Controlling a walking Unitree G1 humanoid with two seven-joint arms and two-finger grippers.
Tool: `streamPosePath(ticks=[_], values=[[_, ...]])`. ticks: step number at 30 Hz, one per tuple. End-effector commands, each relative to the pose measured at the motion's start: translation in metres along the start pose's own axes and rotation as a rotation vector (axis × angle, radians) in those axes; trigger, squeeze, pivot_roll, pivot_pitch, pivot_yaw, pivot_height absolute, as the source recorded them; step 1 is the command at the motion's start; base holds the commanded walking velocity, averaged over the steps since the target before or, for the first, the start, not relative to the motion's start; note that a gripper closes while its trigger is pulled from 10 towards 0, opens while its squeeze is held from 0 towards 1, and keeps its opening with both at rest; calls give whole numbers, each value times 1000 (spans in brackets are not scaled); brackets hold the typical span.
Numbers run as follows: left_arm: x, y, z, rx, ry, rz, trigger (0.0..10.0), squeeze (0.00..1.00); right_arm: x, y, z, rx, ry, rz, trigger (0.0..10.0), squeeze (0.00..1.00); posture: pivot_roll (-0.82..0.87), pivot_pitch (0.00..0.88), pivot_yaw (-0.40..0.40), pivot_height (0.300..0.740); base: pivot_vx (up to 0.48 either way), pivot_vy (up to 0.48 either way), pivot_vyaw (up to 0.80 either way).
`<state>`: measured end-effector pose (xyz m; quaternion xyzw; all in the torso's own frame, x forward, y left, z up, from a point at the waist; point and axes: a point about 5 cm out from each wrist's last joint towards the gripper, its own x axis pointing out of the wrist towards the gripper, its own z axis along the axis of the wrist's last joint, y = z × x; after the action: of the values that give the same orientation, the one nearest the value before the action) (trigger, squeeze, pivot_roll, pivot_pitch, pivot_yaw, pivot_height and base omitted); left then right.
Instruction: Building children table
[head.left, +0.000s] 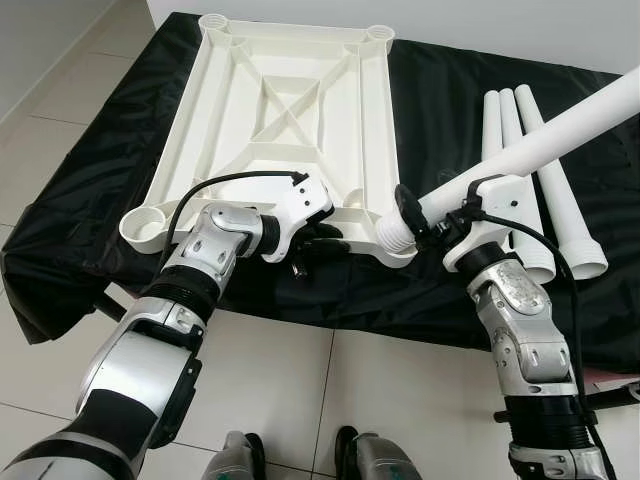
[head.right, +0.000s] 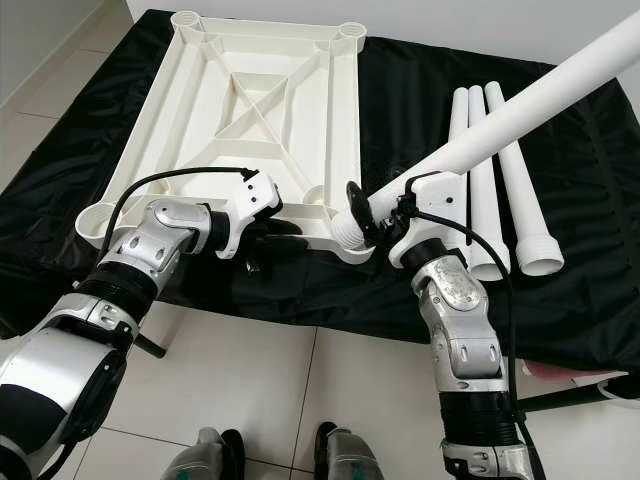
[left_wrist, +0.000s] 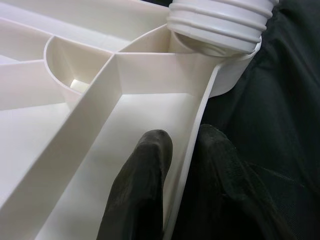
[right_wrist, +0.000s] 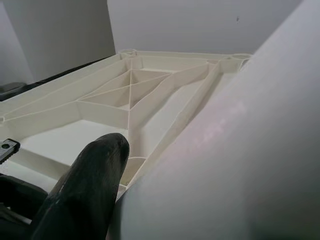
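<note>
Two silver arms reach forward from low in the head views over a white tiled floor (head.left: 300, 380). Beyond them an upturned white plastic tabletop (head.left: 290, 110) lies rib-side up on a black sheet (head.left: 440, 120), its corner sockets facing up so legs can be fitted. Left gripper (left_wrist: 182, 165) is clamped on the near rim wall, one finger inside and one outside, likely steadying the piece; its forearm lies low, wrist bent inward. Right gripper (head.left: 440, 222) is closed around a long white leg (head.left: 540, 140), held at a slant, its threaded end (left_wrist: 220, 25) resting at the near right corner socket (head.left: 395, 250). Three spare legs (head.left: 525, 170) lie side by side on the sheet, just beyond the right arm.
</note>
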<state>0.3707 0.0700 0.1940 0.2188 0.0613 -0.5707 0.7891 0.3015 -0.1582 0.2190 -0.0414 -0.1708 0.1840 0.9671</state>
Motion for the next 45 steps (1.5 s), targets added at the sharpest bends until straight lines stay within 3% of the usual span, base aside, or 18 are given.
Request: streamPosePath(ticks=[1, 2, 3, 4, 22, 23, 24, 45], values=[[-2, 5, 1, -19, -32, 81, 10000, 0, 1, 5, -4, 11, 19, 29, 10000, 0, -67, 201, 3, 740, 0, 0, 0], [-3, 5, 1, -21, -33, 83, 10000, 0, 1, 5, -4, 23, 13, 43, 4863, 0, -66, 201, 2, 740, 0, 0, 0], [-3, 5, 1, -21, -33, 83, 10000, 0, 1, 5, -4, 23, 13, 43, 4863, 0, -66, 201, 2, 740, 0, 0, 0], [-3, 5, 1, -21, -33, 84, 10000, 0, 1, 6, -4, 31, 8, 49, 0, 0, -66, 199, 1, 740, 0, 0, 0], [-2, 5, 2, -18, -33, 83, 10000, 0, 4, 1, 0, 63, -23, 17, 0, 0, -68, 188, 2, 740, 0, 0, 0], [-2, 5, 1, -19, -33, 83, 10000, 0, 4, 1, 0, 63, -21, 14, 1882, 0, -67, 189, 2, 740, 0, 0, 0], [-3, 5, 1, -19, -32, 82, 10000, 0, 4, 0, 0, 62, -19, 10, 10000, 0, -67, 189, 3, 740, 0, 0, 0], [-5, 1, -4, -23, -19, 61, 10000, 0, 8, -11, 1, 65, -22, 18, 10000, 0, -63, 202, 3, 740, 0, 0, 0]])
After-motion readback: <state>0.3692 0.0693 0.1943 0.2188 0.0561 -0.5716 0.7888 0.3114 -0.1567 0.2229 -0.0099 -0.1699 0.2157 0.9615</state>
